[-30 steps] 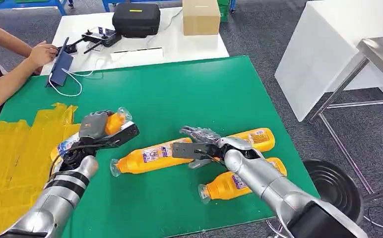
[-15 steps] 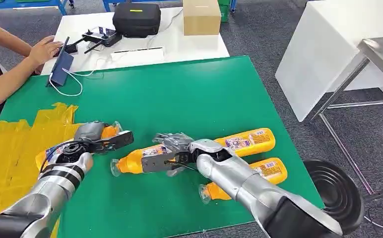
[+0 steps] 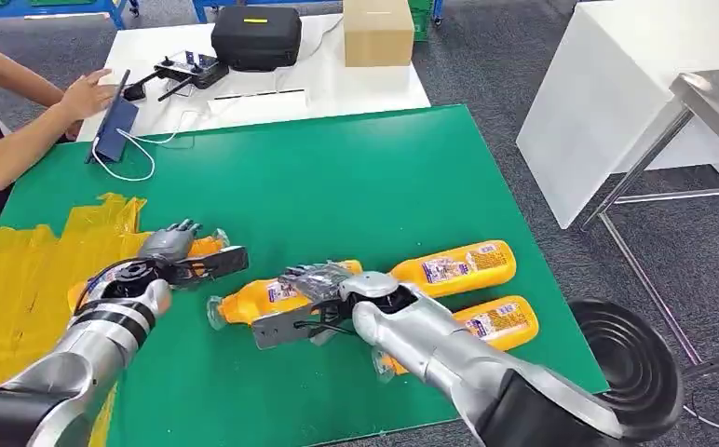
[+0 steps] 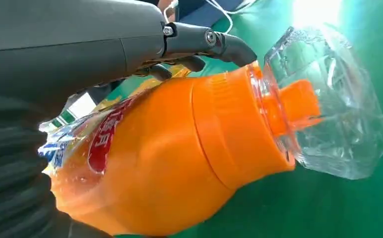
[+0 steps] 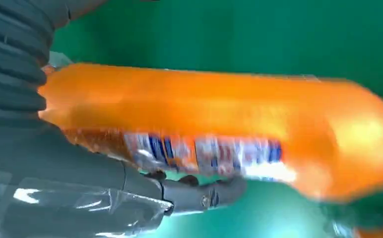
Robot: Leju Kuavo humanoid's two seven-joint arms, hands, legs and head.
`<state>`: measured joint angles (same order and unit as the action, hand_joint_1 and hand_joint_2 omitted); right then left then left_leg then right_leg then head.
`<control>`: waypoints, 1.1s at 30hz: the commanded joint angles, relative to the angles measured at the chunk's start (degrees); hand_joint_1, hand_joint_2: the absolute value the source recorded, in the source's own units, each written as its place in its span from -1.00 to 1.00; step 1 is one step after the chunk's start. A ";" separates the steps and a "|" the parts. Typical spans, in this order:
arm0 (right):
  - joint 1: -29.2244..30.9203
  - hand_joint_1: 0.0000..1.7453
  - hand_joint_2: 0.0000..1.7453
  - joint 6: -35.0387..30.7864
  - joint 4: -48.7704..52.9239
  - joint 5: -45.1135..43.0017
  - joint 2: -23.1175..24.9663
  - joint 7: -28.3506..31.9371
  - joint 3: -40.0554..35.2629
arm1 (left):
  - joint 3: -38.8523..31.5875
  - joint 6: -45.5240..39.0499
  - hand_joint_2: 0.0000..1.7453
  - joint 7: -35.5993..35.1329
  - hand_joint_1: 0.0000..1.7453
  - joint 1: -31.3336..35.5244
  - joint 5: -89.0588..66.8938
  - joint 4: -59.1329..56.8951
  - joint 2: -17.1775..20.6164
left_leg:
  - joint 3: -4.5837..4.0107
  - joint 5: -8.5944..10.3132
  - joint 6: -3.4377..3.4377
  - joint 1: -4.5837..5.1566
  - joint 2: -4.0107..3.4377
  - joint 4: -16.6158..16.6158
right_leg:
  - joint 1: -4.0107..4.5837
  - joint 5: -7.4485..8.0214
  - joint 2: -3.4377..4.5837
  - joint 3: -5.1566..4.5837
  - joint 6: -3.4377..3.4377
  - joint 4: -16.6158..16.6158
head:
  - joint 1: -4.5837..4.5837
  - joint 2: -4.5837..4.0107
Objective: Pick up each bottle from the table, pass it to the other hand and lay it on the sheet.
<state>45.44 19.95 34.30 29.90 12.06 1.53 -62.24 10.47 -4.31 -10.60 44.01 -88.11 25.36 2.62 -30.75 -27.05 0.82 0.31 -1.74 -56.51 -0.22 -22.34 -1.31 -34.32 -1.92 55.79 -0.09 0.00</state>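
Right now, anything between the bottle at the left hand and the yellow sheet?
Nothing visible. The left hand is letting go of its bottle at the edge of the yellow sheet, with bare green mat beside it. The other bottles lie farther right, by the right hand.

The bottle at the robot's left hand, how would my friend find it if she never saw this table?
Start at the green table and go to the crinkly yellow sheet at its left side. At the sheet's edge, the left robot hand is letting go of an orange bottle with a clear cap. The other orange bottles lie further right on bare green, away from the sheet.
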 commanded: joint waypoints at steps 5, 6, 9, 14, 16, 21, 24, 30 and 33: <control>4.48 -1.00 1.00 3.54 -10.51 4.91 -1.74 -1.44 -10.34 | -6.63 4.04 1.00 11.97 -1.00 4.78 12.56 -4.54 1.01 | 0.13 -0.02 -0.06 -0.12 0.25 -0.06 | 0.09 -0.03 -0.05 0.21 0.01 -0.04 | -0.02 0.00; 4.46 -1.00 1.00 3.67 -10.61 5.15 -2.00 -1.43 -10.57 | -7.21 3.79 1.00 12.77 -1.00 4.78 13.57 -4.19 0.93 | 0.15 -0.03 -0.08 -0.16 0.26 -0.07 | 0.12 -0.03 -0.02 0.24 0.02 -0.05 | 0.00 0.00; 4.29 1.00 1.00 4.26 -11.10 5.20 -3.02 -0.73 -10.47 | -11.34 3.88 1.00 18.63 -1.00 4.51 21.78 -1.73 0.38 | 0.14 0.01 -0.03 -0.10 0.28 -0.04 | 0.08 -0.03 -0.11 0.23 0.00 -0.06 | 0.00 0.00; 4.13 1.00 1.00 4.20 -11.09 5.01 -3.46 -0.60 -10.24 | -15.73 3.44 1.00 23.07 -1.00 3.57 29.43 0.70 -0.31 | 0.16 0.01 -0.04 -0.07 0.16 -0.03 | 0.06 -0.02 -0.05 0.23 0.01 -0.06 | -0.04 0.00; 4.15 1.00 1.00 4.33 -11.03 4.92 -3.46 -0.62 -10.19 | -17.29 2.44 1.00 24.59 -1.00 2.99 32.16 1.96 -0.68 | 0.19 0.04 -0.04 -0.04 0.22 -0.02 | 0.03 -0.02 -0.07 0.23 0.02 -0.06 | -0.04 0.00; 3.88 1.00 1.00 3.41 -11.15 4.10 -3.59 -0.49 -9.33 | -18.77 -2.02 1.00 26.14 -1.00 0.90 41.42 6.81 -0.68 | 0.22 0.05 -0.06 -0.08 0.27 -0.01 | 0.07 0.00 -0.07 0.28 0.02 -0.09 | 0.00 0.00; 3.18 1.00 1.00 -1.46 -11.16 1.07 -2.63 -2.30 -4.42 | -20.29 1.23 -1.00 25.68 -1.00 -0.19 49.65 8.60 -0.50 | 0.30 0.05 -0.07 -0.05 0.16 0.01 | 0.04 -0.01 0.00 0.32 0.01 -0.08 | 0.00 0.00; 2.77 1.00 1.00 -11.60 -6.03 -5.44 -1.70 -2.30 6.99 | -24.13 14.25 -1.00 27.45 -1.00 -6.44 68.94 16.41 0.58 | 0.30 -0.03 -0.10 -0.06 -0.13 -0.02 | 0.02 0.01 0.35 0.24 0.02 -0.02 | -0.04 0.00; -0.90 1.00 1.00 -20.46 2.53 -10.08 -3.42 3.90 15.97 | -28.14 23.28 -1.00 27.87 -1.00 -11.22 85.40 22.63 -1.22 | 0.24 -0.04 -0.11 -0.07 -0.05 -0.04 | 0.04 -0.05 0.25 0.21 0.03 0.03 | -0.02 0.02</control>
<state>47.29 8.39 26.95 24.98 10.32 -0.44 -61.11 -10.47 9.03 17.22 39.22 -20.04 38.14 3.13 -30.56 -27.00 0.79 0.33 -1.83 -56.51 -0.24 -22.33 -1.23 -34.19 -1.91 55.81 -0.11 0.02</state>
